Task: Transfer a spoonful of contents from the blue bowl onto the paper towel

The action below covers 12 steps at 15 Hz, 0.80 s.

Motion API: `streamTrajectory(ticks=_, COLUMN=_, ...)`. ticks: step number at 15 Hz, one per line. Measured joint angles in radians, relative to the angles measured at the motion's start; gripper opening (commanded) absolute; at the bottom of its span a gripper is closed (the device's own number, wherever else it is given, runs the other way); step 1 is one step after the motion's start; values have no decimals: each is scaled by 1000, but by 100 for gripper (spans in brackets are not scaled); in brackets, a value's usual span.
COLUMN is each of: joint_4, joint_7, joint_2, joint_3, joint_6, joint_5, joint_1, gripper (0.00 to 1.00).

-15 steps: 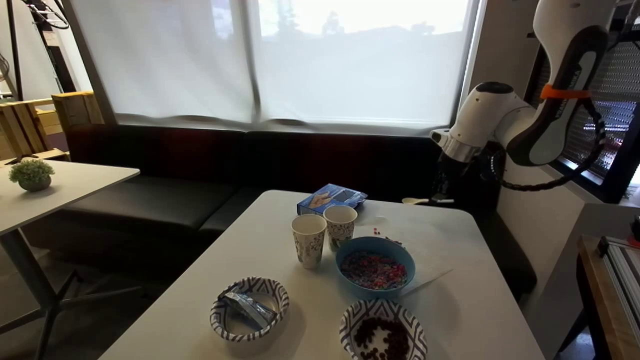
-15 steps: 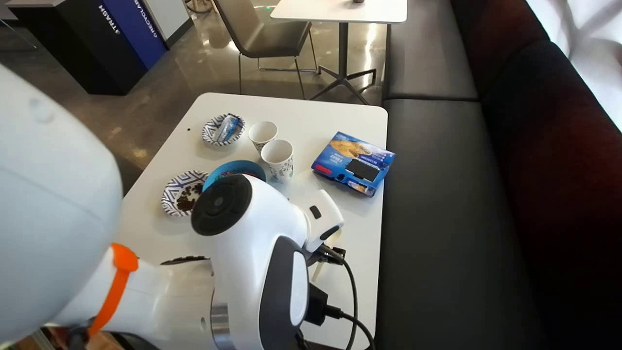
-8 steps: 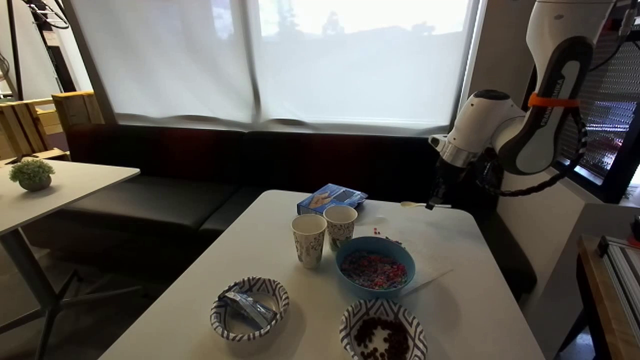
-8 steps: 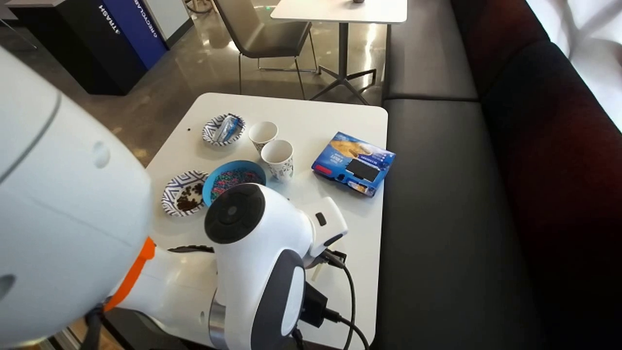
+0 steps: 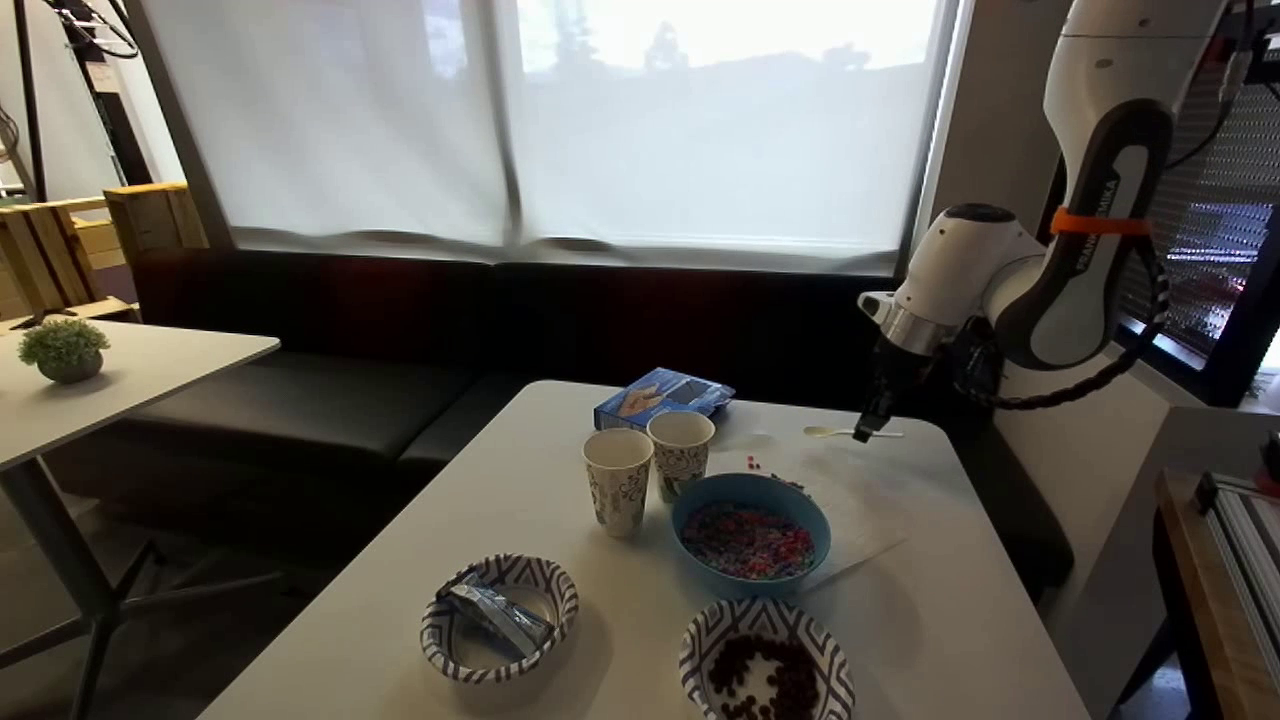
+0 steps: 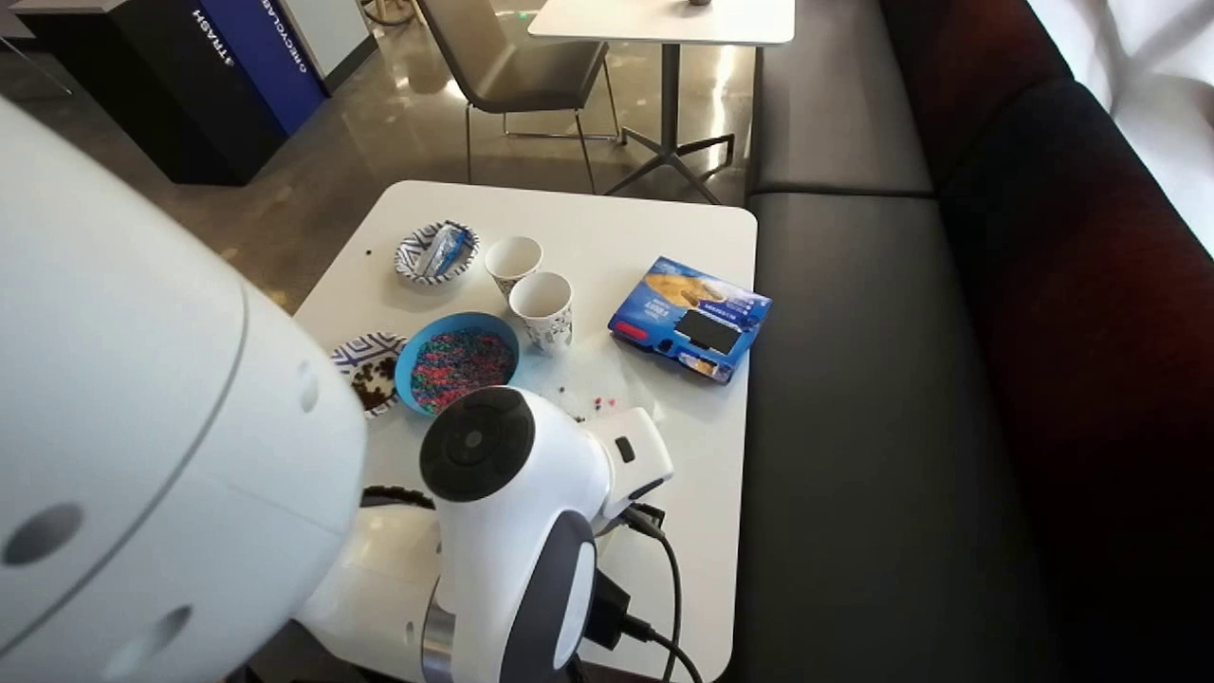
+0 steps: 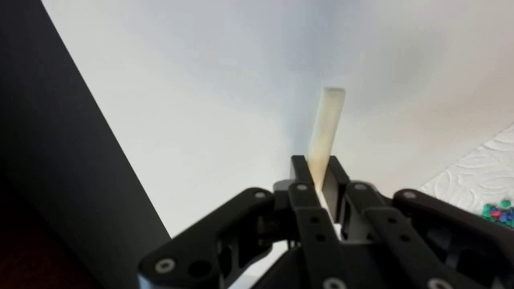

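Loose pinkish-red and bluish bits [image 6: 463,368] lie in the round blue bowl [image 6: 459,323], and a small multicoloured cluster of them [image 7: 498,213] is already on the thin white embossed paper towel [image 7: 478,172], so the transfer looks done, though whether it makes a full spoonful I cannot tell. The black two-fingered gripper [image 7: 319,167] is clamped on the handle of a slim cream-coloured spoon [image 7: 327,128], well apart from the bowl; probably only setting that spoon down and letting go is left.
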Motion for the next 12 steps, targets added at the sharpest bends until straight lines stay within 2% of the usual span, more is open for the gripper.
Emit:
streamTrajectory(ticks=1, joint_4=6, joint_7=0, joint_2=9, joint_3=6, joint_6=0, joint_5=0, joint_1=-9, gripper=3)
streamTrajectory(ticks=2, joint_4=10, joint_7=0, joint_2=16, joint_3=13, joint_6=0, joint_5=0, joint_1=-17, gripper=39)
streamTrajectory(ticks=4, joint_4=16, joint_7=0, joint_2=28, joint_3=28, joint_6=0, joint_5=0, joint_1=-36, gripper=44)
streamTrajectory(ticks=7, joint_4=14, joint_7=0, joint_2=27, joint_3=53, joint_6=-8, joint_5=-2, joint_1=-59, gripper=68)
streamTrajectory(ticks=11, joint_4=-58, joint_7=0, joint_2=-41, joint_3=160, joint_6=-70, joint_5=-4, joint_1=-122, gripper=97)
streamTrajectory(ticks=12, joint_4=-86, joint_7=0, joint_2=-73, joint_3=190, joint_6=-81, joint_5=-4, joint_1=-138, gripper=100)
